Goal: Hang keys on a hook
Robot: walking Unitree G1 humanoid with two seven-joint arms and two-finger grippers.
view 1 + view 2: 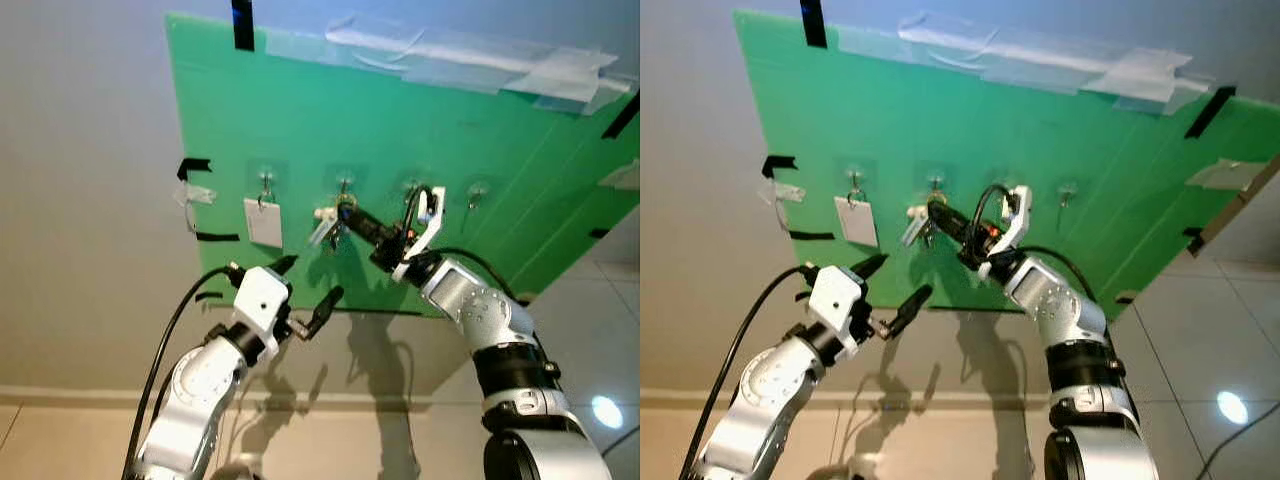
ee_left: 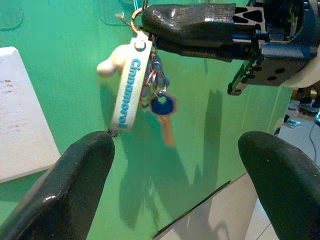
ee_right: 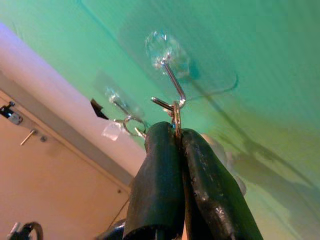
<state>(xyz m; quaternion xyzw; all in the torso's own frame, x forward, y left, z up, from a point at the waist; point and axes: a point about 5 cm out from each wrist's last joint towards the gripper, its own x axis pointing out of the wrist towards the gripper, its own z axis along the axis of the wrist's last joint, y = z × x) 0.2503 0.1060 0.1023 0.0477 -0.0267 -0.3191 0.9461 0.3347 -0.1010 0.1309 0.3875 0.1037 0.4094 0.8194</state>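
A green board (image 1: pixel 460 150) on the wall carries a row of clear stick-on hooks. My right gripper (image 1: pixel 350 212) is shut on the ring of the keys (image 1: pixel 328 226), holding the ring against the second hook (image 3: pixel 172 82) from the left. In the right wrist view the ring (image 3: pixel 176 112) sits at the hook's curved tip. The white keychain tag (image 2: pixel 129 85) and a blue-headed key (image 2: pixel 163 107) dangle below the fingers. My left gripper (image 1: pixel 308 290) is open, lower and left of the keys, empty.
A white tag (image 1: pixel 264 222) hangs on the leftmost hook (image 1: pixel 266 185). Two more hooks (image 1: pixel 477 192) stand to the right of the keys. Black tape strips and clear tape hold the board to the grey wall. Tiled floor (image 1: pixel 600 330) lies below right.
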